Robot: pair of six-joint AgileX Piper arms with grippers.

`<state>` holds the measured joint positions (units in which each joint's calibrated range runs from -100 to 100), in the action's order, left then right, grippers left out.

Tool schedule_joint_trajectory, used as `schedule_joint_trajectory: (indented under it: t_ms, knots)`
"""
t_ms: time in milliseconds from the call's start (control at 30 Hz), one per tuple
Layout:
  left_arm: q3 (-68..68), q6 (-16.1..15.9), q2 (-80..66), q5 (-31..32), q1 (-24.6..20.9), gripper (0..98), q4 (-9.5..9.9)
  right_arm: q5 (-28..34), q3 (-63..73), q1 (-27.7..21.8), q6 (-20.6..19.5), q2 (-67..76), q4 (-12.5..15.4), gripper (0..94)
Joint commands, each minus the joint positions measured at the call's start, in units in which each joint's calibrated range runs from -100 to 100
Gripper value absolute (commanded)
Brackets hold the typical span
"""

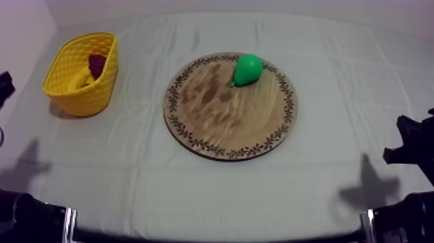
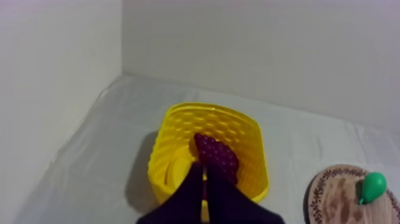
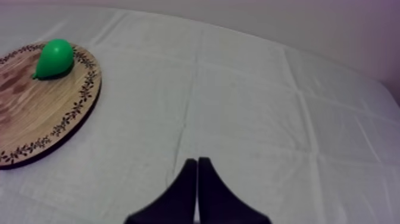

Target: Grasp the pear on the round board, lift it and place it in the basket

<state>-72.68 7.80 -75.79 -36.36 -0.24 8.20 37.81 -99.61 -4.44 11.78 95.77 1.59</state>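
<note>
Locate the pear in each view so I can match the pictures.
Top view: pear on the board, near its far rim, right of centre.
Left wrist view: pear on the board, off to the side of the basket.
Right wrist view: pear on the board, close to its rim.
Shared landmark: the board's patterned rim beside the pear.

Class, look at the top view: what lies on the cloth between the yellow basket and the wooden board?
Nothing: in the top view the stretch between the yellow basket and the wooden board is bare cloth.
</note>
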Motion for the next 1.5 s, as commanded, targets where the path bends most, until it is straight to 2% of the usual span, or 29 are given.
schedule_joint_trajectory:
  t_ms: [0, 133, 333, 567, 733, 1133, 1300, 1467]
  knots:
    - [13.82, -0.40, 8.35, -3.33, 1.51, 0.0, 0.69, 0.02, -0.05, -0.02, 0.01, -0.01, 0.00, 0.5]
    - [23.76, -1.25, 15.57, -6.71, 3.29, 0.0, 1.74, 0.02, -0.05, 0.00, 0.01, -0.01, 0.00, 0.5]
    - [35.65, -2.77, 24.93, -11.38, 5.25, 0.0, 1.79, 0.02, -0.05, 0.00, 0.01, -0.01, 0.00, 0.5]
    - [47.01, -4.82, 35.24, -16.29, 10.61, 0.0, 2.71, 0.02, -0.05, 0.00, 0.01, -0.01, 0.00, 0.5]
    - [54.16, -3.62, 42.81, -17.75, 15.14, 0.0, 4.73, 0.02, -0.05, 0.00, 0.01, -0.01, 0.00, 0.5]
    - [64.25, 3.31, 59.13, -19.89, 25.92, 0.0, 10.06, 0.02, -0.05, 0.00, 0.01, -0.01, 0.00, 0.5]
    - [65.21, 4.21, 65.83, -20.43, 28.71, 0.0, 10.91, 0.02, -0.05, 0.00, 0.01, -0.01, 0.00, 0.5]
    - [66.51, 4.15, 73.12, -20.09, 29.97, 0.0, 10.71, 0.02, -0.05, 0.00, 0.01, -0.01, 0.00, 0.5]
